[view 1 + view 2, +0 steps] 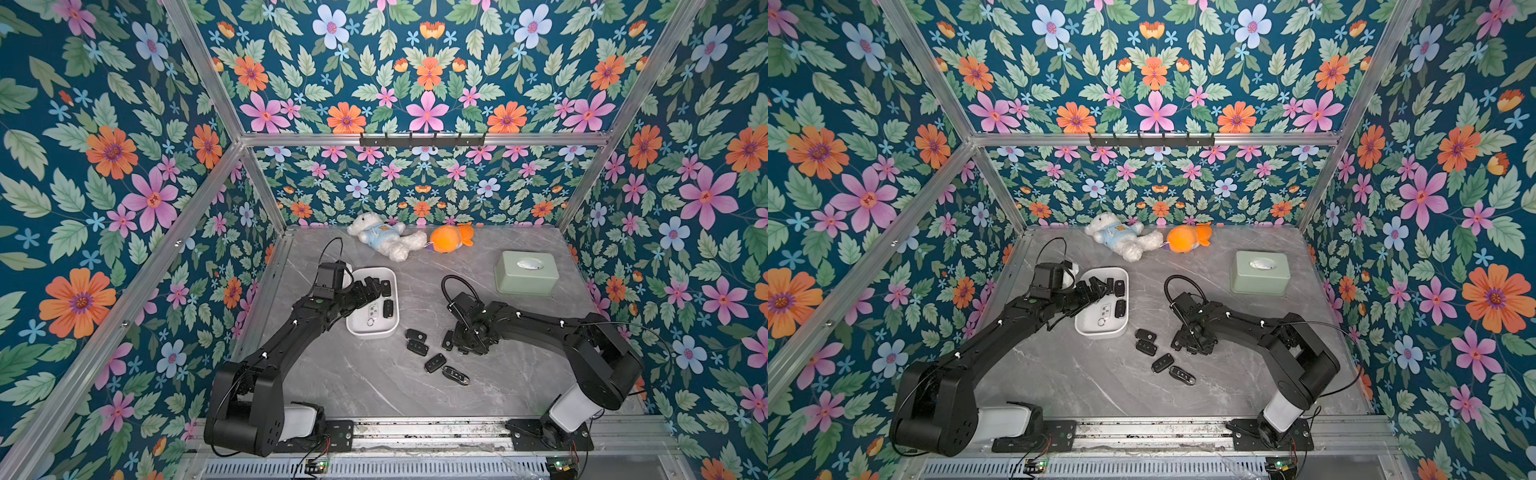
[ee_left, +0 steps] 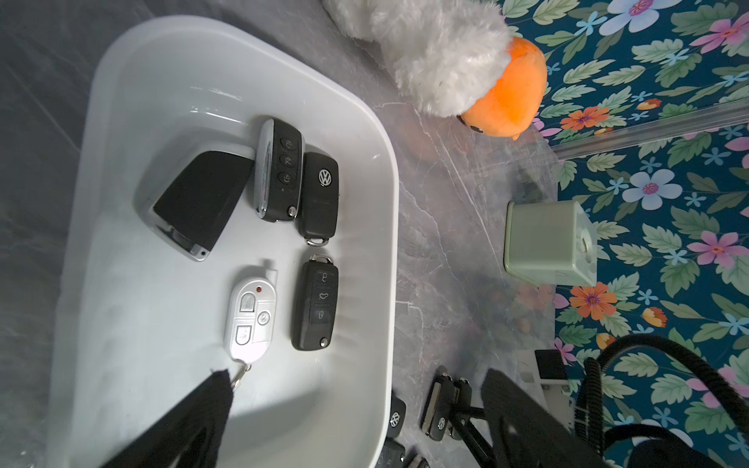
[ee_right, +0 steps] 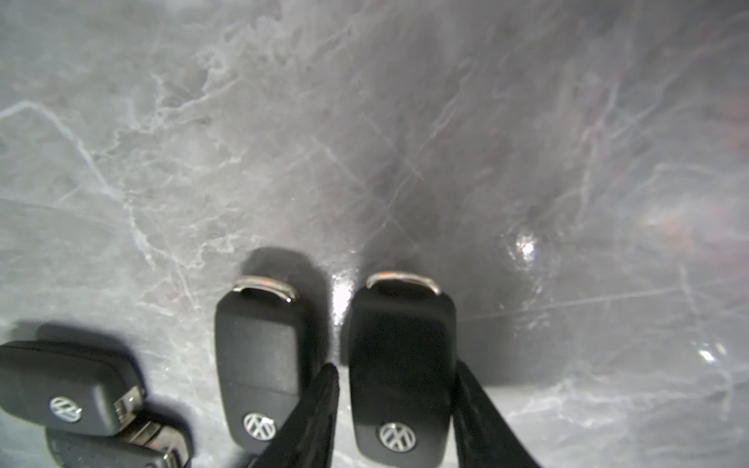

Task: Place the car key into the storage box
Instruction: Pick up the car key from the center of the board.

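In the right wrist view a black car key (image 3: 401, 377) with a silver badge lies on the grey marble table. My right gripper (image 3: 396, 366) is part open around it, one finger along each long side. A second black key (image 3: 259, 364) lies right beside it, outside the fingers. In a top view the right gripper (image 1: 460, 347) is low over the table at centre right. The white storage box (image 1: 372, 334) stands left of centre with several keys inside, among them a white remote (image 2: 250, 316). My left gripper (image 2: 356, 375) hangs open above the box with nothing between its fingers.
Several loose black keys (image 1: 435, 362) lie on the table between the box and the right arm. A sage-green box (image 1: 525, 272) stands at the back right. A white teddy (image 1: 382, 237) and an orange plush (image 1: 451, 239) lie along the back wall.
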`<state>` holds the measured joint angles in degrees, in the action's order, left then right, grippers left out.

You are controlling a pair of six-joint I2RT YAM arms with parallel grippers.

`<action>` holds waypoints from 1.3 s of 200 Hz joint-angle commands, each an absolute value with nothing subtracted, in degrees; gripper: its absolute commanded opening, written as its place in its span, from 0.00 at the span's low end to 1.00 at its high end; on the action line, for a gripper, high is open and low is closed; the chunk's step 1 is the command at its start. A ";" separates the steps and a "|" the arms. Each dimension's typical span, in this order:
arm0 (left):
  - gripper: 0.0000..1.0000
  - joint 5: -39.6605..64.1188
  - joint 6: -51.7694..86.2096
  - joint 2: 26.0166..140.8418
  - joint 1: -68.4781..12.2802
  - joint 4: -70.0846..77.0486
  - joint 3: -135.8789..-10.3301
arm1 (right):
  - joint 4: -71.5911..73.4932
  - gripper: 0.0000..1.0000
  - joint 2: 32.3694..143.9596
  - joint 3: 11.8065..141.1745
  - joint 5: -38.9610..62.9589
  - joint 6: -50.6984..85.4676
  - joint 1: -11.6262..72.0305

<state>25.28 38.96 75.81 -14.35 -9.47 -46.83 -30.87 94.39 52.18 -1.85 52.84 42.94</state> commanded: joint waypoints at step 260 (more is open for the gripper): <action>0.99 28.70 42.37 71.53 -2.94 -6.84 -40.77 | -23.42 0.35 111.80 92.61 2.84 46.88 49.67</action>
